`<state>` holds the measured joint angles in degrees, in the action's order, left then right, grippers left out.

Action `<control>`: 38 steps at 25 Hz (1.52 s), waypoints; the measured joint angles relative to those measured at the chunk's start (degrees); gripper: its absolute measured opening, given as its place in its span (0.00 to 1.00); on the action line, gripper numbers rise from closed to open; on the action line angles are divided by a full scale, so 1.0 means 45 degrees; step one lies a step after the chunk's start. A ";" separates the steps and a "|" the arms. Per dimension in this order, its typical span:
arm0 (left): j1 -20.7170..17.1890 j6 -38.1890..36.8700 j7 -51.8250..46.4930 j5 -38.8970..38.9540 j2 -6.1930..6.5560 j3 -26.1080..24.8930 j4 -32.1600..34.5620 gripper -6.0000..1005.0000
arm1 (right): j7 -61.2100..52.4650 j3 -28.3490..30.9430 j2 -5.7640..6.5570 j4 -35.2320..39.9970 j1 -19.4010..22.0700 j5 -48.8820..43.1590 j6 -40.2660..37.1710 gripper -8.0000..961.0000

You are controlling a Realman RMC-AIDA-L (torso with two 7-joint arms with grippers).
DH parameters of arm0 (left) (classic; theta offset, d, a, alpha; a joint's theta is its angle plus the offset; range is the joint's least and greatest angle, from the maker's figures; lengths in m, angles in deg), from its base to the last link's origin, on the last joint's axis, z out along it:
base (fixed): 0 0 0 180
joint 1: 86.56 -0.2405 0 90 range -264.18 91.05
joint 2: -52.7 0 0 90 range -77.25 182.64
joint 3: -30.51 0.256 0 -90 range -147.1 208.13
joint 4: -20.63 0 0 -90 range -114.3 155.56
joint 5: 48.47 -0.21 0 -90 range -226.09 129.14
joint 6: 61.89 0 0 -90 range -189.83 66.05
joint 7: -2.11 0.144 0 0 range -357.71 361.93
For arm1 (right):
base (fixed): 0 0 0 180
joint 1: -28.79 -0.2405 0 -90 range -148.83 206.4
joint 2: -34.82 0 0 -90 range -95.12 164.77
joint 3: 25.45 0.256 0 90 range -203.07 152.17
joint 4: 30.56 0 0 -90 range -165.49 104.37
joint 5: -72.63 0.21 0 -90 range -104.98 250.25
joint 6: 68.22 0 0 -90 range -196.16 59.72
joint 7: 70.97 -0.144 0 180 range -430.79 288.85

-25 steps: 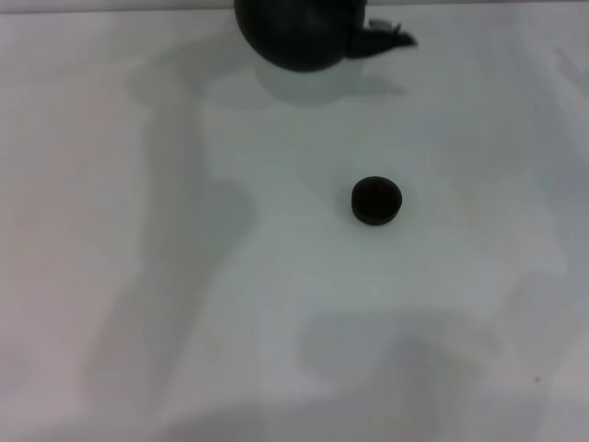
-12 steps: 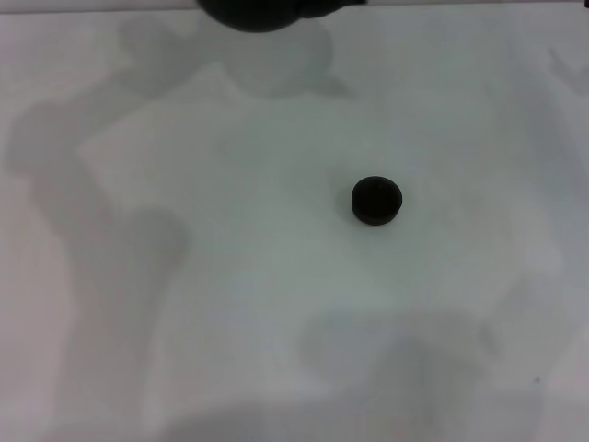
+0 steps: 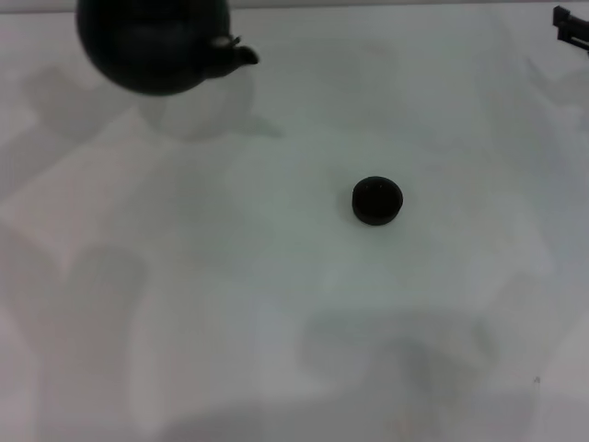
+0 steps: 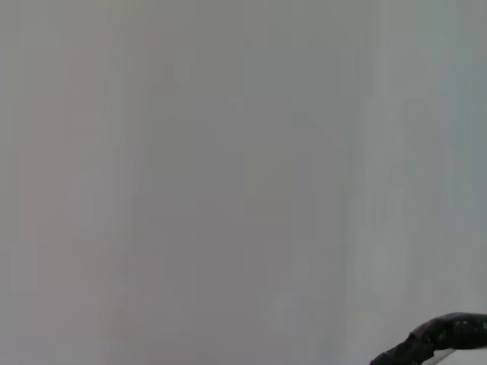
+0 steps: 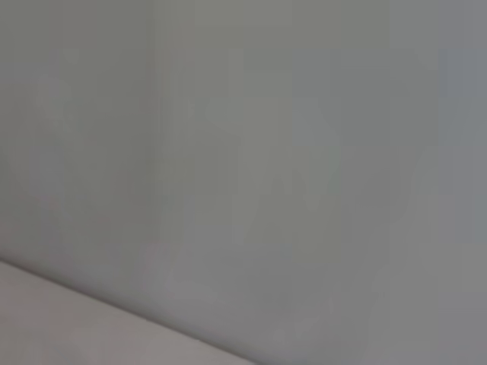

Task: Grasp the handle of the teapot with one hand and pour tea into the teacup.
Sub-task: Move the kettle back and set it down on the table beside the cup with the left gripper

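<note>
Black teapot (image 3: 152,44) far left — teacup (image 3: 376,201) well apart, mid-table.

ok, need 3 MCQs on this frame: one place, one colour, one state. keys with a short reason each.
1. In the head view, where is the teapot?
A. far left of the table
B. near right corner
C. beside the teacup

2. What colour is the teacup?
A. white
B. black
C. red

3. Which way does the teapot's spout point?
A. toward the robot's left
B. straight at the robot
C. toward the robot's right, the teacup's side

Key: 1 A, it sits at the top left of the head view, well apart from the cup. 2 B, a small black round on the pale table. 3 C, the spout juts from its right flank.
</note>
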<state>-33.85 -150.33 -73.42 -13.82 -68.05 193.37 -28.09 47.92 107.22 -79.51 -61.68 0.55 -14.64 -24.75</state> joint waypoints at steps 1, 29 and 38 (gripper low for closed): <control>-0.0268 -0.0154 0.0083 0.0178 -0.0001 0.0000 -0.0013 0.15 | -0.0001 -0.0052 -0.0034 0.0007 -0.0006 -0.0002 -0.0024 0.86; -0.4847 -0.1589 0.3158 0.1435 0.0026 -0.0121 0.1193 0.15 | 0.0163 -0.0405 -0.0205 0.0939 -0.0250 0.0070 -0.0258 0.86; -0.5452 -0.0982 0.3570 0.1472 0.0144 -0.0155 0.1843 0.15 | 0.0163 -0.0421 -0.0178 0.0960 -0.0198 0.0050 -0.0355 0.86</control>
<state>-58.38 -154.75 -57.36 -7.19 -67.40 192.67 -19.79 48.65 105.33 -80.31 -57.36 -0.34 -14.41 -26.35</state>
